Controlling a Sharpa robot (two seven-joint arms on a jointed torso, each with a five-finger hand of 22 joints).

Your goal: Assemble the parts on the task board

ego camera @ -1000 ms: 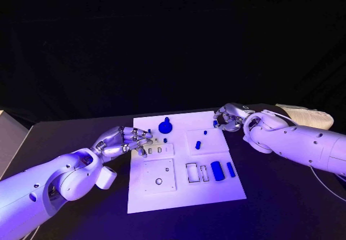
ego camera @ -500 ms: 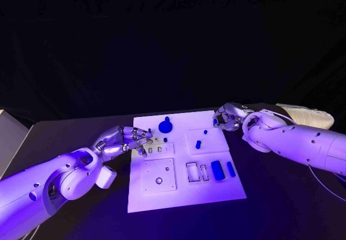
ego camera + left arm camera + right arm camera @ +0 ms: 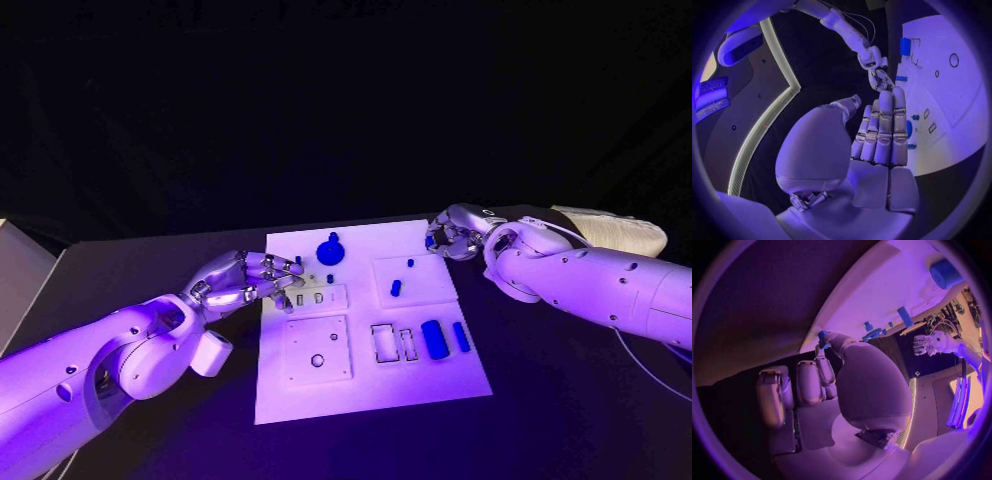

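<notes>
The white rectangular task board (image 3: 368, 390) lies flat in the middle of the black table (image 3: 577, 400); every position below is given relative to it.

Left hand (image 3: 248, 281): positioned at the board's left edge, level with the small raised plate carrying slots (image 3: 313, 298). Its fingers (image 3: 884, 127) lie side by side, extended and curled over the board edge. Nothing is held in them; the left wrist view shows the fingers and palm empty.

Right hand (image 3: 457, 234): positioned at the board's far right corner. Its fingers are drawn in, and a small blue part (image 3: 823, 338) sits pinched at the fingertips. The part's shape is too small to make out.

Parts on the board: a round blue disc with a stem (image 3: 330, 252) near the far edge, centre-left; a short blue peg (image 3: 395, 289) and a smaller blue stub (image 3: 408, 263) on the right square plate; a wide blue block (image 3: 434, 341) and a narrow blue bar (image 3: 462, 338) side by side near the right edge, just beside two empty rectangular frames (image 3: 392, 344). The near-left square plate (image 3: 317, 352) shows a ring-shaped opening. Small blue pegs beside the left hand's fingertips are partly hidden.
</notes>
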